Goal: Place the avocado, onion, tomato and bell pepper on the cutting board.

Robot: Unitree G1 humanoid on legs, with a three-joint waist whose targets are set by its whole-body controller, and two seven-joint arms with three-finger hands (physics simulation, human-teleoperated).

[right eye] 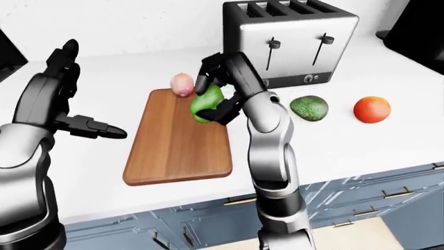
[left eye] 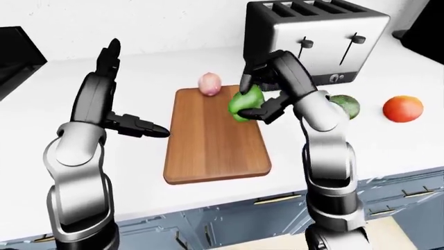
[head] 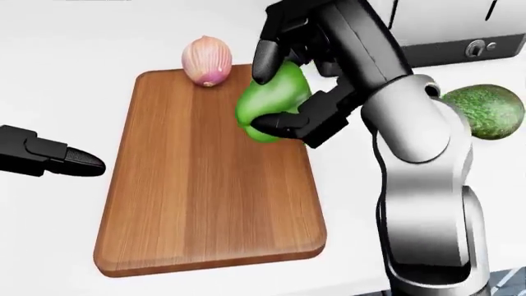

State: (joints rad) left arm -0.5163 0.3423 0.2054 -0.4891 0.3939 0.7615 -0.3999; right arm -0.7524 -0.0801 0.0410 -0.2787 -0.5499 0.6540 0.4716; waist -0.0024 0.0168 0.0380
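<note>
A wooden cutting board (head: pixel 197 203) lies on the white counter. A pink onion (head: pixel 206 61) sits at the board's top edge. My right hand (head: pixel 283 92) is shut on a green bell pepper (head: pixel 269 102) and holds it over the board's upper right part. An avocado (right eye: pixel 308 108) and a red tomato (right eye: pixel 372 109) lie on the counter to the right of the board. My left hand (left eye: pixel 114 88) is open and empty, raised to the left of the board.
A silver toaster (right eye: pixel 288 39) stands at the top, behind the board and the avocado. A dark appliance (left eye: pixel 17 57) shows at the left edge. Blue-grey cabinet drawers (left eye: pixel 277 208) run below the counter edge.
</note>
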